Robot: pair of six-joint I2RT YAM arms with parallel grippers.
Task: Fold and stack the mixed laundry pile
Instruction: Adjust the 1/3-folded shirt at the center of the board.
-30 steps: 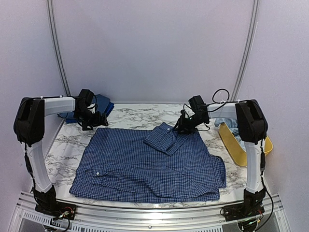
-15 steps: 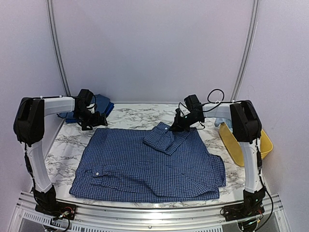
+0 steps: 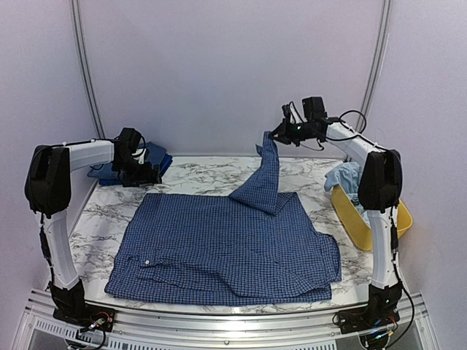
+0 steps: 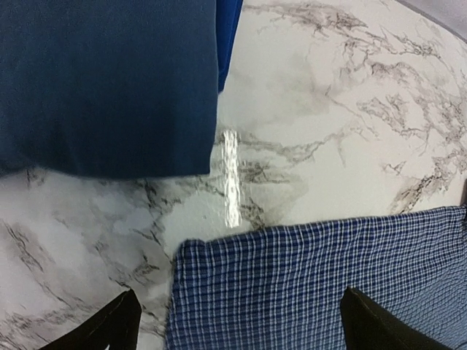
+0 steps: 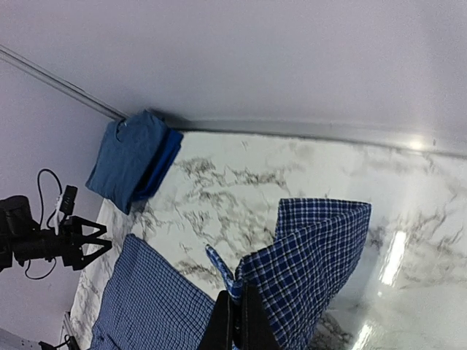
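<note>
holding the checked shirt sleeve (image 3: 264, 179) aloft, right pincer (image 3: 274, 134) clamped, left pincer (image 3: 148, 176) apart by folded stack (image 4: 102, 80).

White shells cover the long links of the left arm (image 3: 84, 154) and the right arm (image 3: 349, 144), and bulky black housings sit at the joints. The left hand (image 3: 148, 176) and the right hand (image 3: 276, 134) are mostly black. Thin black cables (image 3: 356, 117) loop out just behind each hand, with larger loops on the right. Up close, the fingers (image 4: 109, 328) are matt black tapering wedges. Farthest from the hands, the black bases (image 3: 71, 300) carry thin coloured wires.
</note>
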